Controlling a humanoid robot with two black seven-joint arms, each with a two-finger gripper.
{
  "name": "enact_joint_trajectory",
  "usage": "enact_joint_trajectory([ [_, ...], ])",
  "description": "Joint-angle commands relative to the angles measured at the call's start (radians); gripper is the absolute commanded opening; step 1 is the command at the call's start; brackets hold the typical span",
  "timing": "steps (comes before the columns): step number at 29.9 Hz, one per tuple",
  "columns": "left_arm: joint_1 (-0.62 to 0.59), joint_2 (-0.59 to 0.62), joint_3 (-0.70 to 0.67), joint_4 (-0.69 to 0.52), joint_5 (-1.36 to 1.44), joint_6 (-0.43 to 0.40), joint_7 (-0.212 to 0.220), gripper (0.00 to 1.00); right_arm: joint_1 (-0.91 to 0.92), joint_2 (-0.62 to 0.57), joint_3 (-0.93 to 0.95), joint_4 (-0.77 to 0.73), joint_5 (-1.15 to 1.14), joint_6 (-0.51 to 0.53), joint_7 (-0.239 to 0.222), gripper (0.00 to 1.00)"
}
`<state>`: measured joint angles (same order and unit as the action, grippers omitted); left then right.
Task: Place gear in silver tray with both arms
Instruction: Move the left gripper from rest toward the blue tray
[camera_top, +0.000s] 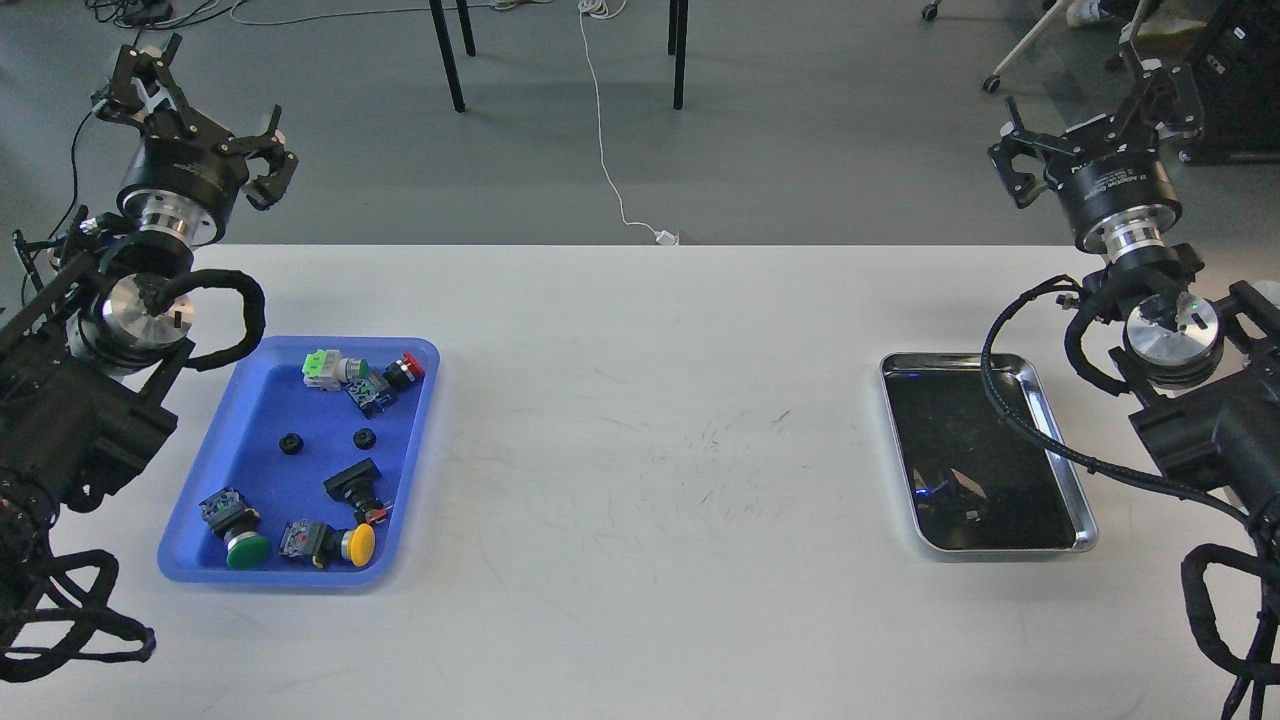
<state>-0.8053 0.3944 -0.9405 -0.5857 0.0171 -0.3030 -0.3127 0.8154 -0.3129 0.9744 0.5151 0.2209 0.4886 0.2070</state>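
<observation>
Two small black gears (291, 444) (365, 437) lie in the middle of a blue plastic tray (262, 400) at the table's left. The silver tray (960, 430) sits empty at the table's right, its dark bottom reflecting. My left gripper (205, 112) is raised beyond the table's far left corner, fingers spread and empty, well above and behind the blue tray. My right gripper (1090, 118) is raised beyond the far right corner, fingers spread and empty, behind the silver tray. A black cable of the right arm (1010, 400) crosses the silver tray's right side.
The blue tray also holds several push-button switches: green-capped (240, 545), yellow-capped (345, 543), red-capped (400, 370), a white-and-green one (325, 368) and a black one (355, 487). The white table (650, 450) lies between the trays. Chair legs and a white cable are on the floor beyond.
</observation>
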Motion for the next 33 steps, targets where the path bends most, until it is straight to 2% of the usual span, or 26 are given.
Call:
enact_joint_trajectory([
  [1,0.005,0.027,0.008,-0.048,0.006,0.004,-0.005,0.98,0.007,-0.003,0.004,-0.006,0.0,0.0,-0.003,1.0],
  [4,0.031,0.076,0.032,-0.13,0.014,-0.001,0.0,0.98,0.01,-0.011,0.003,-0.004,0.0,0.0,-0.005,1.0],
  [11,0.046,0.331,0.284,-0.411,0.05,-0.01,0.006,0.97,-0.001,-0.014,-0.008,0.003,0.0,0.0,0.005,1.0],
  [15,0.055,0.444,0.315,-0.552,0.229,-0.01,0.001,0.97,-0.012,-0.014,-0.003,0.028,0.002,0.0,0.005,1.0],
  [19,0.092,0.549,0.339,-0.677,0.421,-0.002,-0.009,0.97,-0.048,-0.025,0.004,0.118,0.002,0.0,0.008,1.0],
  [23,0.14,0.598,0.342,-0.707,0.575,0.002,-0.008,0.97,-0.064,-0.026,0.007,0.175,0.002,0.0,0.012,1.0],
  [25,0.143,0.616,0.344,-0.707,0.706,0.008,-0.006,0.92,-0.067,-0.025,0.013,0.186,0.002,0.0,0.015,1.0],
  [28,0.147,0.639,0.347,-0.707,0.906,0.027,-0.003,0.89,-0.067,-0.021,0.015,0.186,0.002,0.0,0.015,1.0],
  [33,0.155,0.659,0.436,-0.707,1.165,0.044,-0.003,0.89,-0.065,-0.028,0.039,0.178,0.002,0.0,0.017,1.0],
])
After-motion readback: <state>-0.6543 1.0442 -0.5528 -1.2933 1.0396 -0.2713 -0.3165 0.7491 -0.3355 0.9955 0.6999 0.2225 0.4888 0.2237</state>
